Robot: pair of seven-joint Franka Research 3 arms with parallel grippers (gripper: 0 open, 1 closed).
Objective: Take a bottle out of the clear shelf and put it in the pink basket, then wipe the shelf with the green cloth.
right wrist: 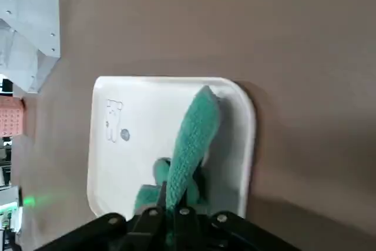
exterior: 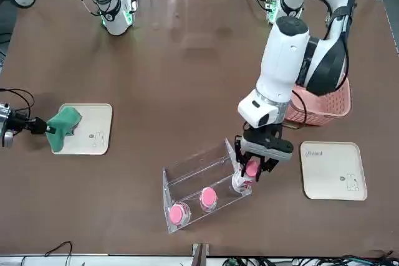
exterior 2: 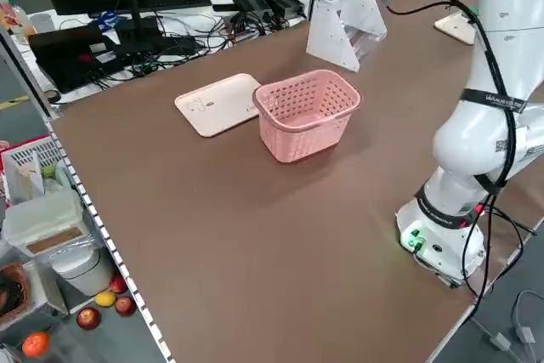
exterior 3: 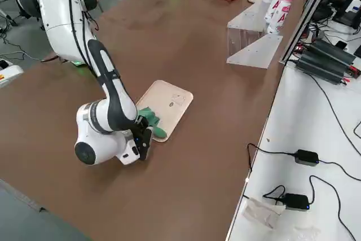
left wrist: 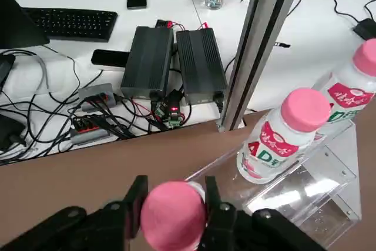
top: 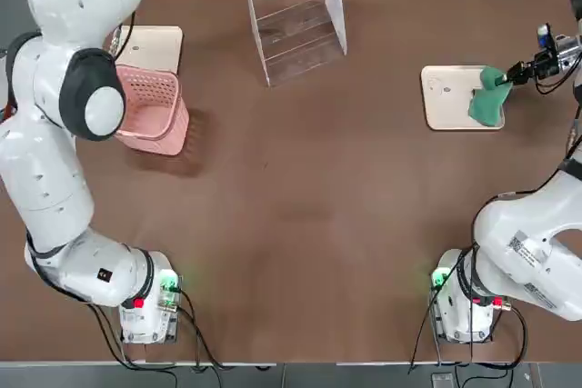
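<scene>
Left gripper on bottle at clear shelf end, right gripper on green cloth

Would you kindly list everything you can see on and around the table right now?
Bottles: three, white with pink caps, in the shelf; one held by the left gripper.
Shelf: one, clear, far edge of the table.
Basket: one, pink, on the robot's left.
Trays: two, cream; one by the basket, one on the right.
Cloth: one, green, on the right tray.
Keyboard, black boxes: on the desk beyond.
Left gripper: shut on a bottle's cap at the shelf.
Right gripper: pinching the cloth.
</scene>
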